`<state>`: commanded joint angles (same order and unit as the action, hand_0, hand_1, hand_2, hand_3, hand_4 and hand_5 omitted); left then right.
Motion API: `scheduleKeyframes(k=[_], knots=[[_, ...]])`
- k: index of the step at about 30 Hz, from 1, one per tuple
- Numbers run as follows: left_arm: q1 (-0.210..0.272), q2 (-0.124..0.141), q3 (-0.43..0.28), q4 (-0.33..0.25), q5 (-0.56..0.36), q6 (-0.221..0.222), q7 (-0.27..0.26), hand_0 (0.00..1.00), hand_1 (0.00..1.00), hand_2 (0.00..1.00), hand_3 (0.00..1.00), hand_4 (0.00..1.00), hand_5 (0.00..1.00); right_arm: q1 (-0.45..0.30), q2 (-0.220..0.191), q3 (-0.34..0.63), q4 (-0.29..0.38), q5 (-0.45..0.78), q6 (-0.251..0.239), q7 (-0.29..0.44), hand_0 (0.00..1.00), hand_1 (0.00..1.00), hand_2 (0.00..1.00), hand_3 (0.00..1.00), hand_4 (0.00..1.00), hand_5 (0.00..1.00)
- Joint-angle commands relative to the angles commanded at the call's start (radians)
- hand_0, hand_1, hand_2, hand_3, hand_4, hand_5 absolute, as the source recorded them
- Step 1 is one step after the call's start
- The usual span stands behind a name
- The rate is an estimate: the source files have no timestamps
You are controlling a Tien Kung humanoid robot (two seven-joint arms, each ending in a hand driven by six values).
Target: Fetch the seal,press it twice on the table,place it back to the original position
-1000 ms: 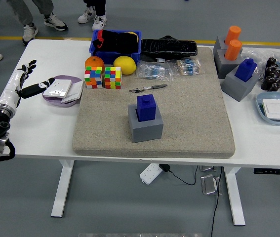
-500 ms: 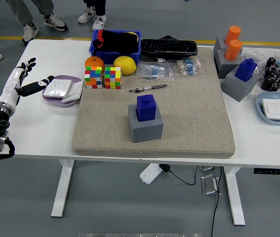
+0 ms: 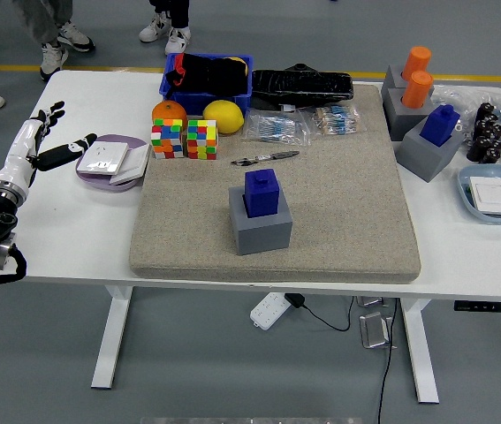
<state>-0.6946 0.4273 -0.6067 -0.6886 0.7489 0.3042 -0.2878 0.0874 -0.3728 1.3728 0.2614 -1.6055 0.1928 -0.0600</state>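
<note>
While the seal (image 3: 260, 190) sits mid-mat, the robot hand (image 3: 40, 140) hovers well left, fingers spread.

Single head view, high on the robot's side, facing forward and down, white table (image 3: 73, 230) spanning mid-frame, floor along top and bottom edges

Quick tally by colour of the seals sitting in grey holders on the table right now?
Blue seals: 2, one in the grey holder mid-mat, one at the right
Orange seals: 2, both at the far right corner
Total: 4
</note>
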Motion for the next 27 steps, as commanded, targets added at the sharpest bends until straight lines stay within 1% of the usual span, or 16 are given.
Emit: scheduleKeyframes(k=[27], knots=[[-0.005, 0.002, 0.004, -0.002, 0.001, 0.0, 0.001, 0.998, 0.985, 0.962, 0.961, 0.814, 0.273, 0.001, -0.001, -0.002, -0.001, 0.003, 0.001, 0.0, 0.785, 0.702, 0.694, 0.652, 0.765, 0.55]])
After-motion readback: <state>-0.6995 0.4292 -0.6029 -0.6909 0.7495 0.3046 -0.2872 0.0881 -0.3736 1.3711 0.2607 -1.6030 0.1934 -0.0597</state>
